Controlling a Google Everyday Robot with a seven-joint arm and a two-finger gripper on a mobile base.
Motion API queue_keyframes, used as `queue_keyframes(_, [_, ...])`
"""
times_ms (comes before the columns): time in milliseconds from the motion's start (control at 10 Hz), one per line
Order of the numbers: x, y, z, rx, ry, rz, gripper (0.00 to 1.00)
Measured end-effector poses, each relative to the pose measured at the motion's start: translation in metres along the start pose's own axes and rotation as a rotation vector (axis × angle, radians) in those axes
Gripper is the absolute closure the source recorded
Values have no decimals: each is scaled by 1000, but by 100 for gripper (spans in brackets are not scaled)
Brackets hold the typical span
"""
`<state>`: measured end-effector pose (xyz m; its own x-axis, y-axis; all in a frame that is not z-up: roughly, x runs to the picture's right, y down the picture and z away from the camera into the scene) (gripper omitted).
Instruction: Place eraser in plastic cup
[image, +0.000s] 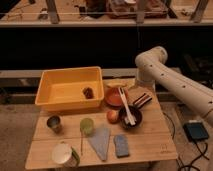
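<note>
**Early stage: nothing yet grasped.** The gripper (141, 91) hangs at the end of the white arm over the right rear of the counter (152, 145), well above and behind the eraser (143, 100). Its jaws stand wide and hold nothing. The eraser lies on the counter beside the red bowl (113, 96). The plastic cup (86, 125) stands well apart to the left, near the yellow bin (44, 95). Judged remaining: descent, grasp, lift, carry to the cup, release.

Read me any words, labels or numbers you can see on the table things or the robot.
None: no word, label or number can be read anywhere.
The white-topped round container: no legible label.
The eraser: stripes only, no print.
The gripper, high over the wooden table's far right behind the eraser: no marking visible.
</note>
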<state>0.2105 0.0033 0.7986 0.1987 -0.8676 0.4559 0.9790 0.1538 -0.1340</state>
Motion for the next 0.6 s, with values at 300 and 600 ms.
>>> queue_keyframes(300, [2, 3, 1, -8, -5, 11, 22])
queue_keyframes(600, [29, 4, 28, -96, -60, 177, 22])
